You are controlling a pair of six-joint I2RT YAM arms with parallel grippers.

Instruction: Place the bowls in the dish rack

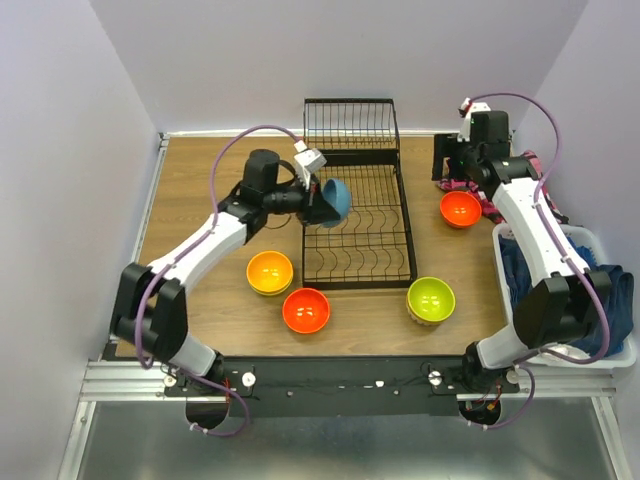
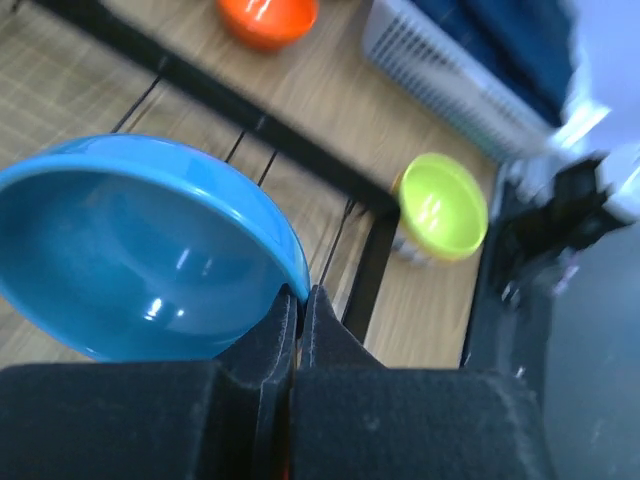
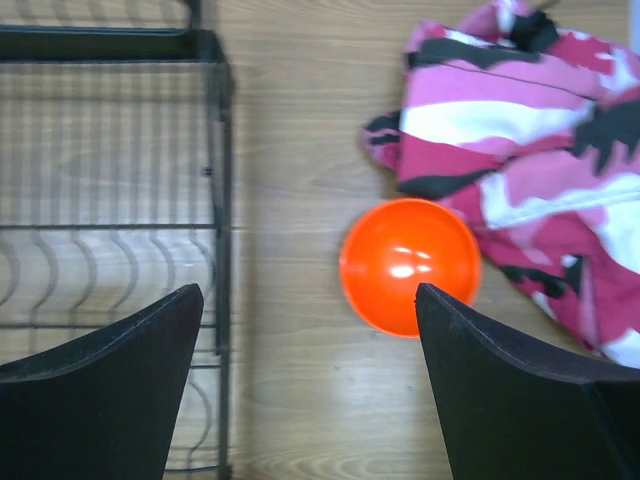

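Note:
My left gripper [image 1: 320,203] is shut on the rim of a blue bowl [image 1: 337,199] and holds it tilted on edge above the left side of the black wire dish rack [image 1: 360,283]. In the left wrist view the fingers [image 2: 300,296] pinch the blue bowl's rim [image 2: 150,250] over the rack's bar [image 2: 370,270]. My right gripper [image 1: 452,172] is open and empty above the table; a red-orange bowl [image 3: 410,265] lies near its right finger. A yellow-orange bowl [image 1: 270,271] stands left of the rack's front left corner; a red-orange bowl [image 1: 306,309] and a lime green bowl [image 1: 431,299] stand in front of the rack.
A white laundry basket [image 1: 612,250] with blue clothes stands at the right edge. A pink camouflage cloth [image 3: 530,110] lies on the table just right of the far red-orange bowl [image 1: 460,208]. The rack's tall wire section [image 1: 350,125] is at the far end.

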